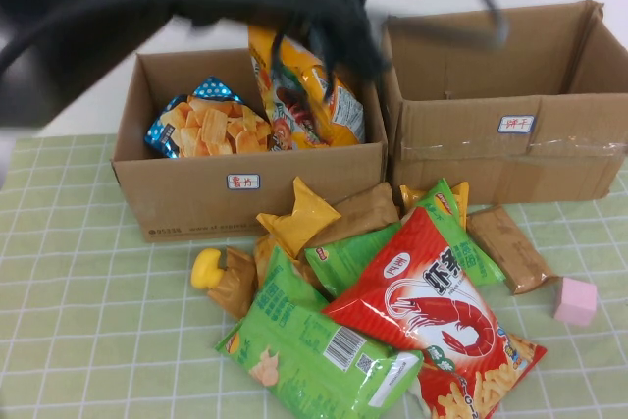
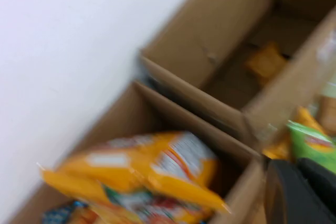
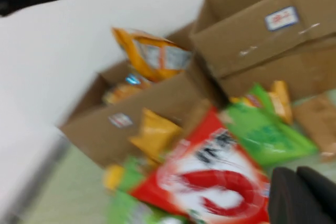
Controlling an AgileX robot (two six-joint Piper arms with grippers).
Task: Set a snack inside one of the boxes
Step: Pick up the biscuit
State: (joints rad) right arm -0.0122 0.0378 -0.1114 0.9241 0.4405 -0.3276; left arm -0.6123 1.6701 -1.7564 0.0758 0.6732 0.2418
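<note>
- left box (image 1: 196, 193): open cardboard carton at far left of the green checked cloth (image 1: 78, 321), white label on its near wall. inside, a blue bag of orange crackers (image 1: 211, 125) lies at its left.
- yellow snack bag (image 1: 304, 95): upright and tilted, lower end inside the left box at its right side, upper end above the rim. the left wrist view shows it over the same box (image 2: 152, 177).
- left gripper (image 1: 294, 7): a dark blurred mass above the left box, over the yellow snack bag; whether its fingers are apart or clamped on the bag cannot be told.
- loose pile, near centre: small yellow packet (image 1: 297, 218), green bag (image 1: 314, 345), and red shrimp-print bag (image 1: 432, 311) overlapping, just in front of the boxes.
- right box (image 1: 510, 144): open carton touching the left box, white label on its near wall.
- pink block (image 1: 575, 301): on the cloth at near right, apart from the pile.
- right gripper (image 3: 302, 195): dark edge seen only in its own wrist view, near the red bag; finger state cannot be told.
</note>
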